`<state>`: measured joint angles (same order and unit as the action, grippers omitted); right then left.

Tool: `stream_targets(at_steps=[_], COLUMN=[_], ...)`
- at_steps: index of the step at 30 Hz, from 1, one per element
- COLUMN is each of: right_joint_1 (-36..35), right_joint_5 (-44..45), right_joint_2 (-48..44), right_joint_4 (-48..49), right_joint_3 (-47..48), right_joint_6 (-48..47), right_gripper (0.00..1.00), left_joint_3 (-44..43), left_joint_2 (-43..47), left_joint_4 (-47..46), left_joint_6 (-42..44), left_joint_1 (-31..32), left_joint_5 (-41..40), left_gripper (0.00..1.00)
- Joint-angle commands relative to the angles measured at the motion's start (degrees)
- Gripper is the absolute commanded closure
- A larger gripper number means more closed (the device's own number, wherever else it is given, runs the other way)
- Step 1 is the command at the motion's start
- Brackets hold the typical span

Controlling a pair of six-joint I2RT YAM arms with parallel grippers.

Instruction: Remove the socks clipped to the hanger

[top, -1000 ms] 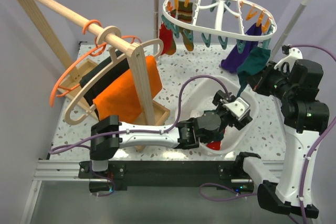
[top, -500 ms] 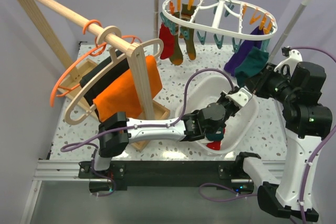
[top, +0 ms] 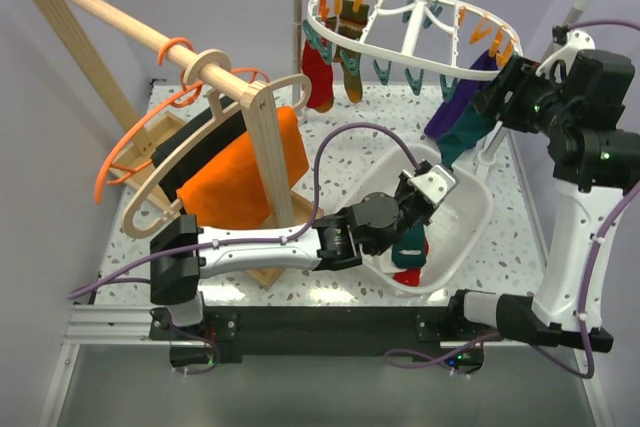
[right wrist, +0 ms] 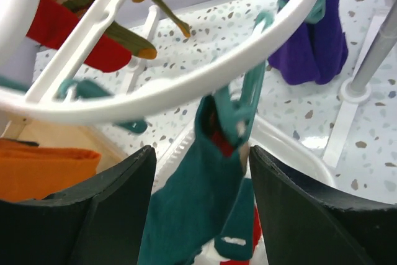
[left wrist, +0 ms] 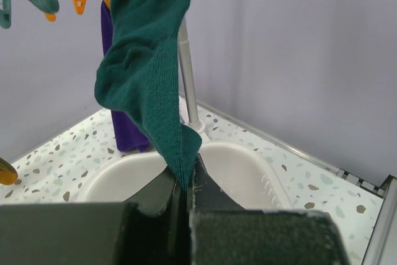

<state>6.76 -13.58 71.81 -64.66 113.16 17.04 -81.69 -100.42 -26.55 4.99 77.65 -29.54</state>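
**A:** Start on the left. What is the left arm doing?

**B:** It lies low and stretched out, with the wrist tipped up beneath the right half of the large white plastic oval hanger [right wrist: 180, 91]. The left gripper [left wrist: 185, 178] is pinched tight on the bottom edge of the soft dark green sock [left wrist: 146, 72].

**A:** Where does the sock run from there?

**B:** Up and to the right. Its long axis slants from the fingers to a small teal clip [right wrist: 239, 113] on the hanger's near rim, and the cloth looks drawn fairly straight. A white plastic basin [left wrist: 248, 166] sits under that end of the hanger, and a purple sock [right wrist: 310, 48] hangs from the rim just behind the green one.

**A:** And the right arm?

**B:** It is reared up tall, with the wrist turned in towards the hanger's right end. The right gripper [right wrist: 200, 178] sits just below the rim with its jaws apart, one on either side of the clip and the sock's top, holding nothing.

**A:** So what decides the release?

**B:** I think it is the clip. It is up and to the right of the left hand, and the right arm is much nearer to it. Pulling down and left along the sock's length should draw it out of the clip.
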Motion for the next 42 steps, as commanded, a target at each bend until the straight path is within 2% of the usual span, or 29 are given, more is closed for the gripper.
stream_targets(at_steps=[1,12,17,23,30,35,40,41,42], right_joint_1=[0.0,0.9,0.9,1.0,1.0,0.9,0.9,1.0,0.9], right_joint_5=[3.0,1.5,-3.6,-1.7,-1.8,-1.1,-0.3,-0.3,-0.3], right_joint_2=[4.3,8.0,4.6,4.2,1.6,1.1,0.1,0.1,0.4], right_joint_4=[1.2,3.1,11.5,12.6,19.2,21.2,23.3,23.2,22.8], right_joint_3=[7.1,11.0,5.5,3.7,-1.5,-3.2,-5.1,-5.1,-4.9], right_joint_6=[-1.7,-6.3,-7.1,-7.9,-6.9,-5.9,-5.5,-5.3,-5.3], right_gripper=[0.35,0.44,0.50,0.52,0.53,0.59,0.75,0.80,0.93], left_joint_3=[1.2,2.3,2.4,2.7,2.8,2.7,2.8,2.8,2.8], left_joint_2=[3.1,4.8,5.0,5.7,5.9,5.9,5.9,5.9,5.9], left_joint_4=[-1.6,-1.9,-1.9,-1.8,-1.8,-1.9,-1.8,-1.8,-1.6], left_joint_6=[-2.1,-2.4,-3.2,-3.8,-4.6,-4.6,-4.6,-4.6,-4.6], left_joint_1=[0.1,0.1,0.1,0.1,0.1,0.1,0.2,0.2,0.2], left_joint_5=[2.6,3.9,4.6,5.4,6.4,6.9,7.4,7.4,7.5], left_gripper=[1.00,1.00,1.00,1.00,1.00,1.00,1.00,1.00,1.00])
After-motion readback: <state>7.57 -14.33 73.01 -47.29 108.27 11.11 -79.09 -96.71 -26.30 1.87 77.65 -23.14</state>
